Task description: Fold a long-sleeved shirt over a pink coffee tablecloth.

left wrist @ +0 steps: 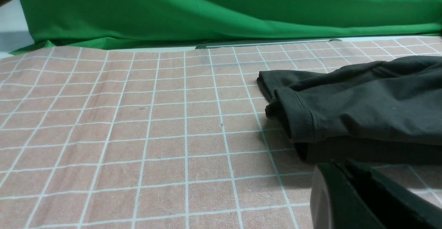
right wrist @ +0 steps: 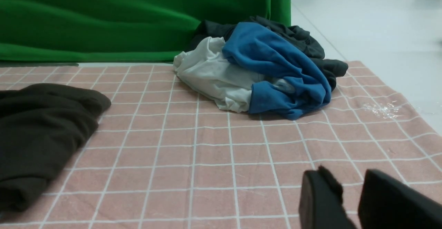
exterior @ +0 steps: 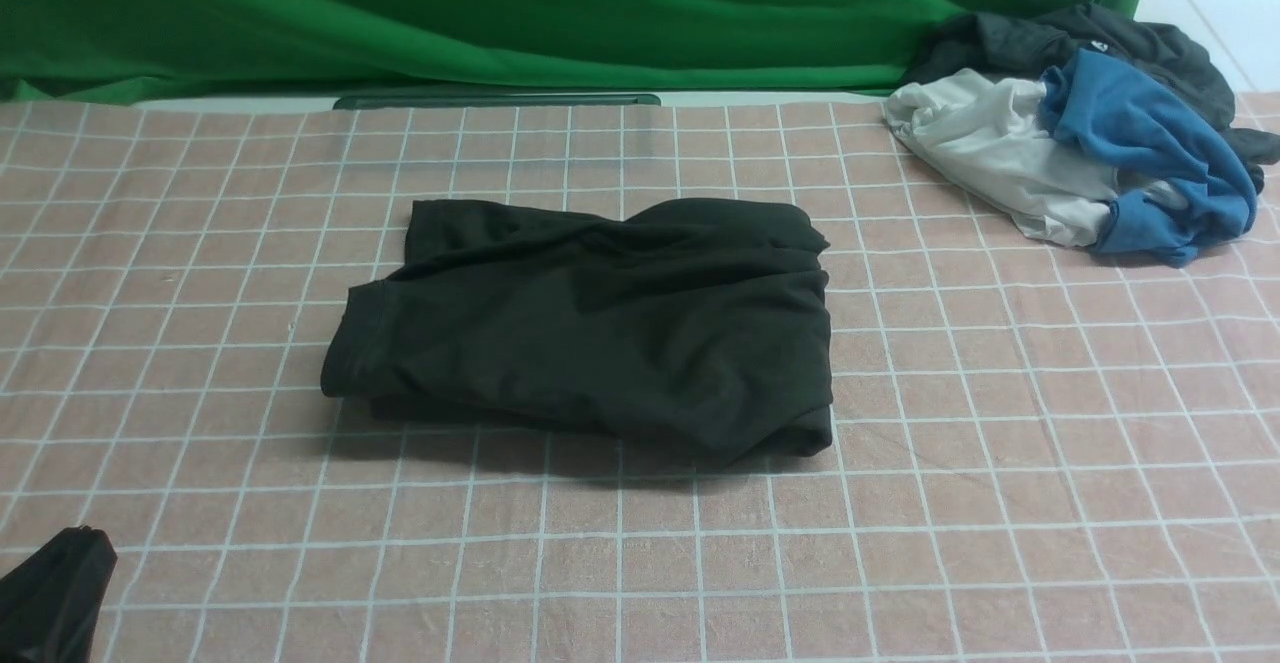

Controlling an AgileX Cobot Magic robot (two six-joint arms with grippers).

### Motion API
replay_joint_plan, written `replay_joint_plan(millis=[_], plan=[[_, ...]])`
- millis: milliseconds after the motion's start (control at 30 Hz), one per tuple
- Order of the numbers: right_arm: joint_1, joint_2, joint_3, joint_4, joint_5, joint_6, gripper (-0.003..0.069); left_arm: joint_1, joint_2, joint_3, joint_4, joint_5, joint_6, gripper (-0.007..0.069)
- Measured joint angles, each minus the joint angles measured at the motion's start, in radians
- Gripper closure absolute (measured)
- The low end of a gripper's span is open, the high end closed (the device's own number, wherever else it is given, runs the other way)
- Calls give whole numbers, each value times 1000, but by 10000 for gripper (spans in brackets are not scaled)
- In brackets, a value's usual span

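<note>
The wide dusty-pink tablecloth with its grid of thin white lines [exterior: 950, 523] was the largest thing there, thin-looking and creased in places, and I judged it might slide or ruck if the shirt was dragged across it rather than lifted. The folded black long-sleeved shirt [exterior: 600, 333] lay on it, left of the middle and well apart from the crumpled heap of white [exterior: 1010, 158], blue [exterior: 1150, 143] and dark grey garments [exterior: 1140, 43] at the far right.

The shirt looked soft, limp and light — nothing fragile, nothing stiff enough to keep its shape if pinched by one layer. Its thick bundle of layers would probably sag between two grips and slip open if only the top one was caught. For another fold, the best hold seemed to be the stacked edge at its right end [exterior: 815, 343], taken low and deep through all the layers; the stitched hem at the left end [left wrist: 305, 118] sat loose over the cloth beneath and would likely peel away alone.

Smaller still were the fingers, both pairs clear of the shirt. The left gripper's dark fingers [left wrist: 340, 165] were together on the near side, with nothing between them. The right gripper's fingers [right wrist: 352, 175] stood apart — an empty gap over the tablecloth.
</note>
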Motion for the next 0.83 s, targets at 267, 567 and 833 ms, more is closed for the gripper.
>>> replay_joint_plan(millis=[267,567,833], plan=[[0,0,0,0,0,0,464,0,0,0,1,0,0,606],[0,0,0,0,0,0,443,0,0,0,1,0,0,606],[0,0,0,0,0,0,423,0,0,0,1,0,0,606]])
